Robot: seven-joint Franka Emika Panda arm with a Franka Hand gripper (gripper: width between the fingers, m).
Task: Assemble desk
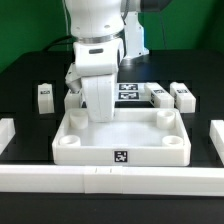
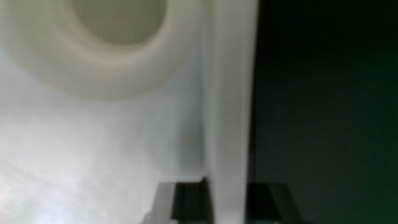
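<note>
Exterior view's left first: a border rail [image 1: 5, 135] at the edge, then a leg [image 1: 42, 95] standing on the black tabletop [image 1: 30, 70], with another close on its right, partly behind the arm. Next comes the arm [image 1: 95, 40], reaching down onto the back-left part of the desk panel [image 1: 120, 140]. The panel lies flat mid-tabletop, rim up, with its tag facing the front rail [image 1: 110, 182].

In the wrist view the fingers [image 2: 187, 205] are pinched on the panel's rim wall [image 2: 222, 110], one on each side, with a corner hole [image 2: 116, 25] just beside them. The picture is blurry, so you probably can't trust how deep the bite is.

Behind the panel lies the marker board [image 1: 130, 92]. Right of it stand a third leg [image 1: 160, 96] and a fourth leg [image 1: 183, 96] side by side, then the right rail [image 1: 217, 140].

Step in hand, as I read it: a grip on the panel to shift or square it before the legs go in. No leg looks fitted yet. For the next move you need to drag or lift the panel level, keep the thin rim from slipping out, and stay clear of the nearby legs.
</note>
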